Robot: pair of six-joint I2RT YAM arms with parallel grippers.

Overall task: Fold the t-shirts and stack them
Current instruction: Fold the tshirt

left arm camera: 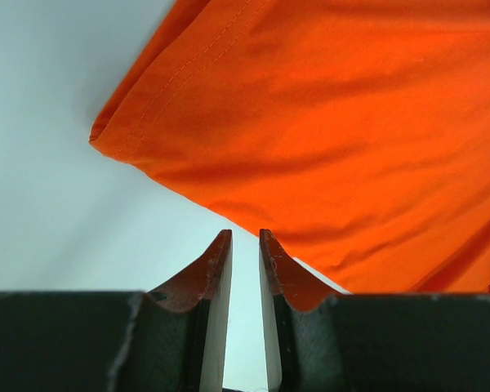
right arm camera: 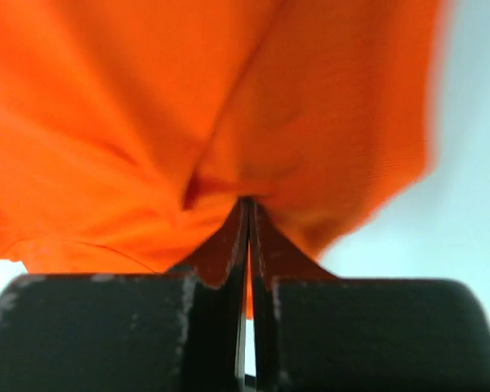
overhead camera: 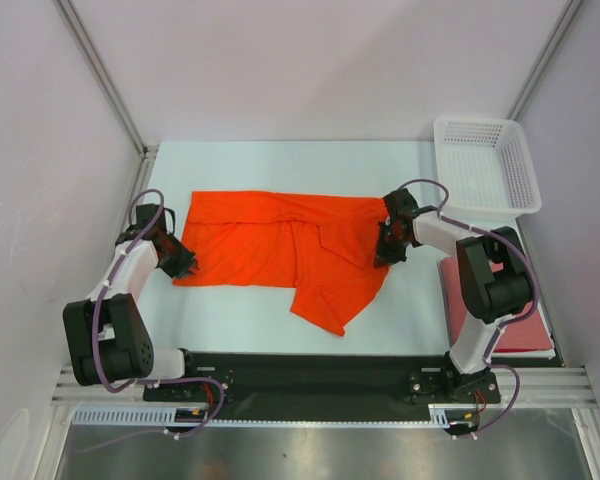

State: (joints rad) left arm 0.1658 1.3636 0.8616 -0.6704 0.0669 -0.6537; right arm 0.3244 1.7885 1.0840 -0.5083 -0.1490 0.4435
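Observation:
The bright orange t-shirt (overhead camera: 280, 250) lies spread across the middle of the table, with one corner trailing toward the near edge. My left gripper (overhead camera: 185, 265) sits at its near left corner. In the left wrist view the fingers (left arm camera: 245, 233) stand a narrow gap apart with only bare table between them, and the shirt's hem (left arm camera: 335, 122) lies just ahead. My right gripper (overhead camera: 388, 250) is at the shirt's right edge. In the right wrist view it (right arm camera: 249, 200) is shut on bunched orange cloth (right arm camera: 147, 98). The brick-red t-shirt (overhead camera: 530, 332) lies flat at the near right, partly under the right arm.
A white lattice basket (overhead camera: 485, 165) stands at the far right corner. The table surface (overhead camera: 280, 170) is pale, with walls on three sides. A black base rail (overhead camera: 300, 375) runs along the near edge.

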